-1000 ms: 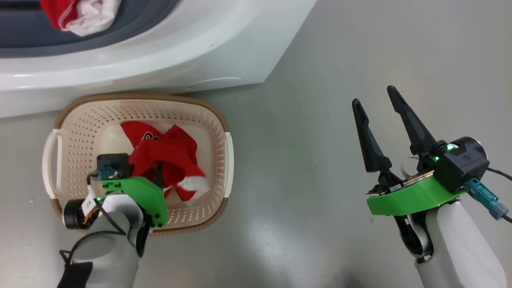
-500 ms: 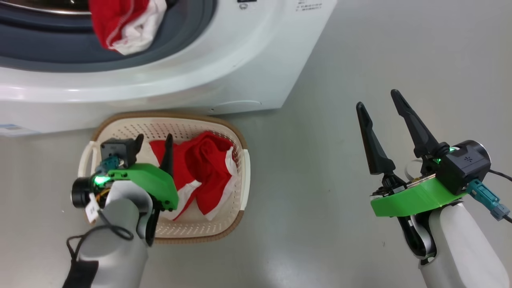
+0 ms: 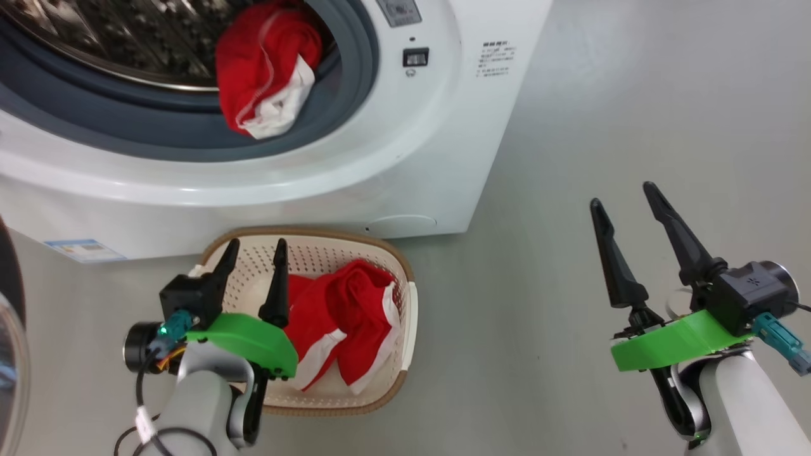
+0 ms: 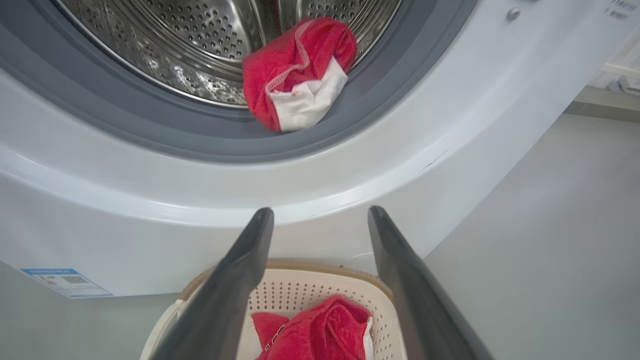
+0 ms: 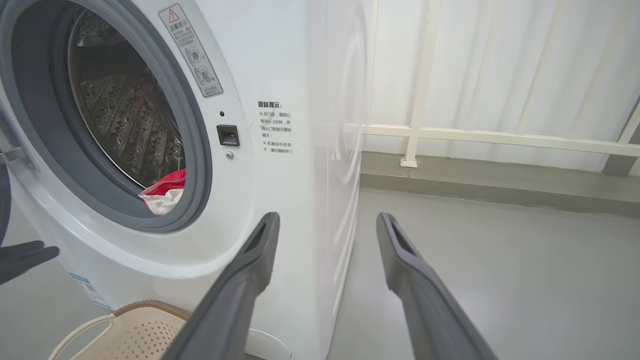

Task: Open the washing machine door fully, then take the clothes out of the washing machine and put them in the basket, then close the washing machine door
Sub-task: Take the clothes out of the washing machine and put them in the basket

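A crumpled red-and-white garment (image 3: 266, 76) lies on the washing machine's (image 3: 405, 177) grey rubber ring, at 12 o'clock from the perforated cream basket (image 3: 405, 316). Another red garment (image 3: 345, 316) lies in the basket. Both tapered dark tools, left tool (image 3: 253, 250) and right tool (image 3: 624, 196), stand spread, empty.

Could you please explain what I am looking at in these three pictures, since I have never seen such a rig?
It is a wheeled robot with two arms. The head camera looks down at its open, empty left gripper and right gripper. The other two pictures come from wrist cameras looking along each gripper's dark fingers. On the floor, against the washing machine, stands a basket holding one red garment. A second red garment lies in the drum mouth, partly on the grey ring. Nothing is held.
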Tool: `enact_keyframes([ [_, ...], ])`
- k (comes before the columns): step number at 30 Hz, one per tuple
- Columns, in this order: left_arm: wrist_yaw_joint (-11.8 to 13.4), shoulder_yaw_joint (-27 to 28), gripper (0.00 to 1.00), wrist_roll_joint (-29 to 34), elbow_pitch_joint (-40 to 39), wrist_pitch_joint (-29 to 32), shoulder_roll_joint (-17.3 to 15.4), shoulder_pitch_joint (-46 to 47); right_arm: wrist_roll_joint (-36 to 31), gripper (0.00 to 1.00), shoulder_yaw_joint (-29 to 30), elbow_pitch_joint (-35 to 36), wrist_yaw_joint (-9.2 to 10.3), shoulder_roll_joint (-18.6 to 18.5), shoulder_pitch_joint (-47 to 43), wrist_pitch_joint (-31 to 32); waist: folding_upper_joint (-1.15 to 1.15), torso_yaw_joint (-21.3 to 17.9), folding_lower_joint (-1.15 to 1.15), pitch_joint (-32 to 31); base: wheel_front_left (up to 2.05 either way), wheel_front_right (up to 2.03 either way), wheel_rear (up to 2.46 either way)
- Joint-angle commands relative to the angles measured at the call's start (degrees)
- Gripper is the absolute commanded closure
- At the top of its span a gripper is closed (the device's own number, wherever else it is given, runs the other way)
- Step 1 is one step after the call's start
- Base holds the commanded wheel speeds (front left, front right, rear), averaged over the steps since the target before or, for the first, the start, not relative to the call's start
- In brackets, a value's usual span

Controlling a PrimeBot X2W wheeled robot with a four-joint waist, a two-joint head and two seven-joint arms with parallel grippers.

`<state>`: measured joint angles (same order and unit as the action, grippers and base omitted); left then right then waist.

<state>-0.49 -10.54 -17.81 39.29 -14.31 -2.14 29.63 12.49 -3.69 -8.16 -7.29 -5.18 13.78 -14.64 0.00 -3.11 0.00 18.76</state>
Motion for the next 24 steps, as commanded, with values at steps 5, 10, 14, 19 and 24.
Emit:
enact_keyframes([
  [5, 1.31, 3.26, 0.00, 2.21, -10.42, -0.68, -0.83, -5.70, -0.96, 0.00, 0.94, 1.71, -0.20, -0.62, -2.15, -0.36, 0.00, 1.40, 0.00, -5.12, 0.00, 0.00, 0.00],
  [10, 2.41, 5.07, 0.00, 3.83, -16.03, -0.68, -1.07, -9.69, -1.20, 0.00, 1.90, 1.73, -0.20, -0.59, -3.71, -0.36, 0.00, 1.40, 0.00, -7.68, 0.00, 0.00, 0.00],
  [14, 2.71, 5.93, 0.00, 5.04, -19.23, -0.68, -1.45, -11.79, -1.43, 0.00, 2.30, 1.93, -0.20, -0.67, -4.70, -0.36, 0.00, 1.56, 0.00, -9.03, 0.00, 0.00, 0.00],
  [19, 1.48, 7.52, 0.00, 5.18, -21.99, -0.69, -1.91, -15.49, -1.68, 0.00, 3.35, 2.47, -0.20, -0.33, -6.61, -0.36, 0.00, 1.60, 0.00, -11.48, 0.00, 0.00, 0.00],
  [24, 0.59, 8.33, 0.00, 6.98, -24.24, -0.69, -2.93, -19.11, -1.80, 0.00, 3.86, 2.46, -0.20, -0.04, -8.88, -0.36, 0.00, 1.31, 0.00, -13.95, 0.00, 0.00, 0.00],
])
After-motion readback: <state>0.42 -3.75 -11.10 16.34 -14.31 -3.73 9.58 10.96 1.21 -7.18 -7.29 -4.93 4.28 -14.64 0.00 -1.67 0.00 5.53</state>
